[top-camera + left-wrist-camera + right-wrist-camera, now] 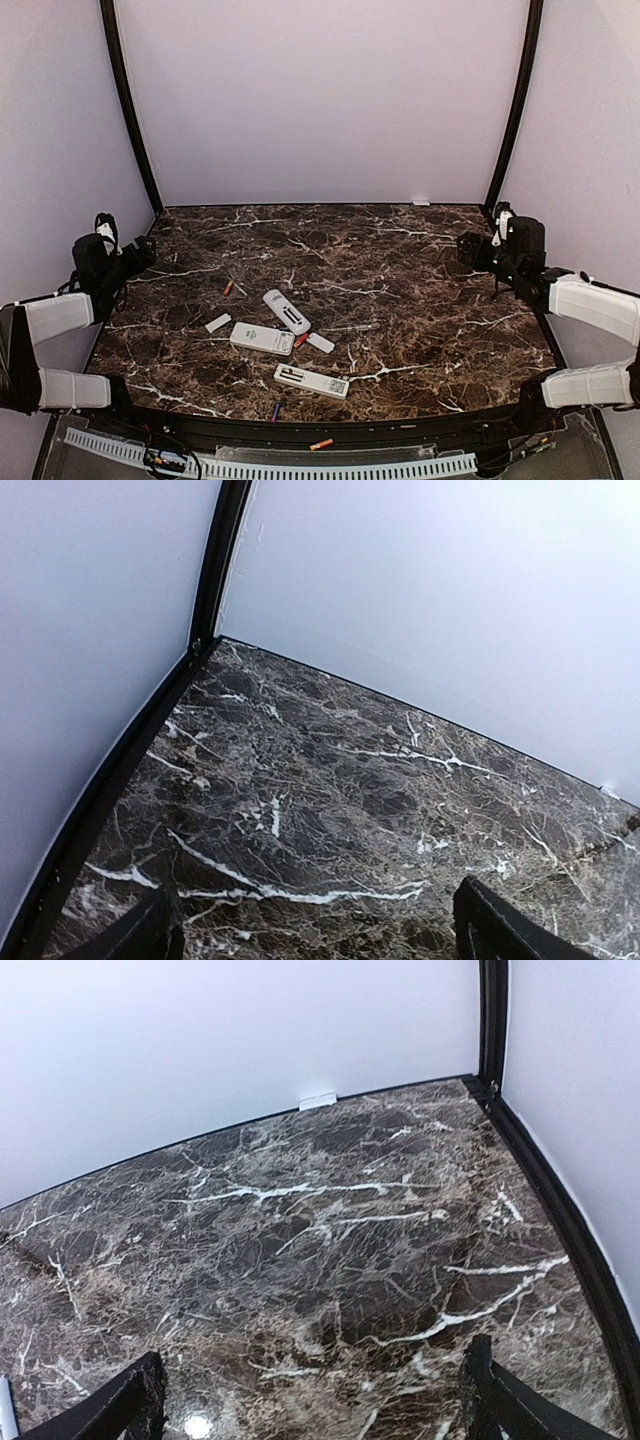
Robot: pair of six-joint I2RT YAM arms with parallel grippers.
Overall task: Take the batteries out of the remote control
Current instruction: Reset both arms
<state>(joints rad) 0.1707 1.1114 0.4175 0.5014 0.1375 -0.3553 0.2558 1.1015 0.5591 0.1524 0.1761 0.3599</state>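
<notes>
Two grippers stand with jaws spread wide and nothing between them. The left gripper (148,250) hangs at the left edge of the marble table (430,300); in its wrist view the black fingers (135,935) frame only bare marble near the back left corner. The right gripper (468,248) hangs at the right edge, and its own camera likewise shows bare marble, plus a small white tab (318,1100) at the foot of the back wall. Both are well apart from the objects.

Those lie in the near-left middle of the table. Three white remotes are grouped there: the far remote (287,311) lies slanted with a dark open compartment, the middle remote (262,339) lies just beside it, and the near remote (311,380) also shows a dark opening. Whether any cells sit inside I cannot tell. A left cover (218,323) and a right cover (321,343) lie loose beside them.

Four batteries are out. An orange battery (229,288) lies beyond the remotes, a red battery (301,339) between the middle remote and the right cover, a bluish-purple battery (276,410) at the near edge, and a second orange battery (321,444) off the marble on the front ledge.
</notes>
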